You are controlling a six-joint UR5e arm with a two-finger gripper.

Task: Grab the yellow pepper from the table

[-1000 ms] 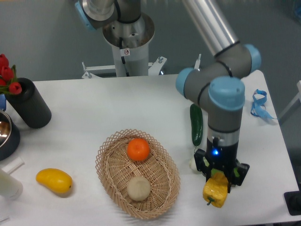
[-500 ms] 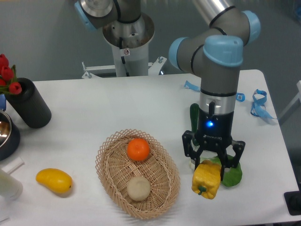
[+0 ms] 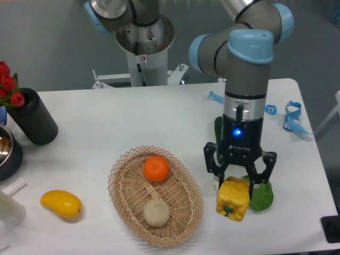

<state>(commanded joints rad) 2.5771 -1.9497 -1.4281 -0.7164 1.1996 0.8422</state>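
Since a second ago the arm has risen and shifted toward 9 o'clock; its tilted tool (image 3: 237, 187) grips the yellow pepper (image 3: 232, 198) above the worktop (image 3: 133, 117).

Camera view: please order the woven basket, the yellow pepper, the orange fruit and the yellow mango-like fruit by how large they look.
1. Woven wicker basket
2. Smooth yellow mango-like fruit and blocky yellow pepper: too similar to rank
3. Round orange fruit

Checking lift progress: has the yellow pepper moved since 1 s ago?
Yes. The yellow pepper, held in the pincer, has shifted up and left, toward the wicker basket, uncovering a green item beside it.
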